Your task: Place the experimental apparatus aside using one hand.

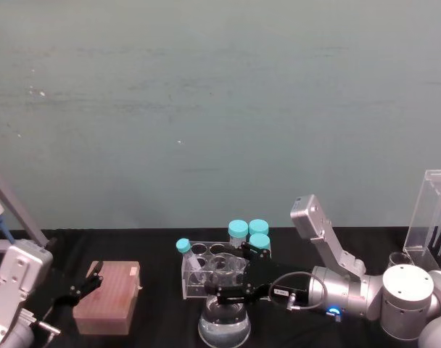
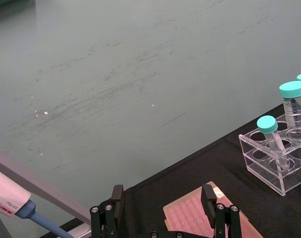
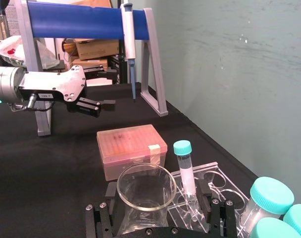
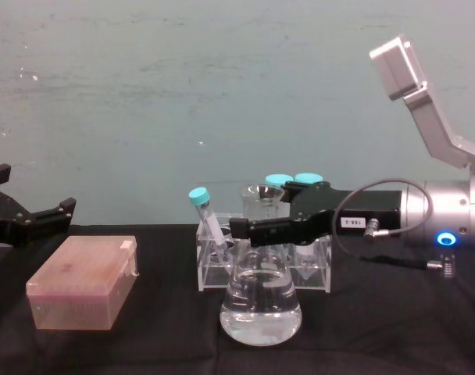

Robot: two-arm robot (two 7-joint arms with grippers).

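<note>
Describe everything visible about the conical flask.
The conical flask is clear glass with a wide rounded base and a narrow neck flaring at the rim. It stands upright on the black table, in front of the clear tube rack, more than half full of clear liquid. The right end effector straddles its neck; actual contact cannot be confirmed.

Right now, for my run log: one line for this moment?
right end effector: around conical flask neck | flask: on table | left end effector: open, above pink box
</note>
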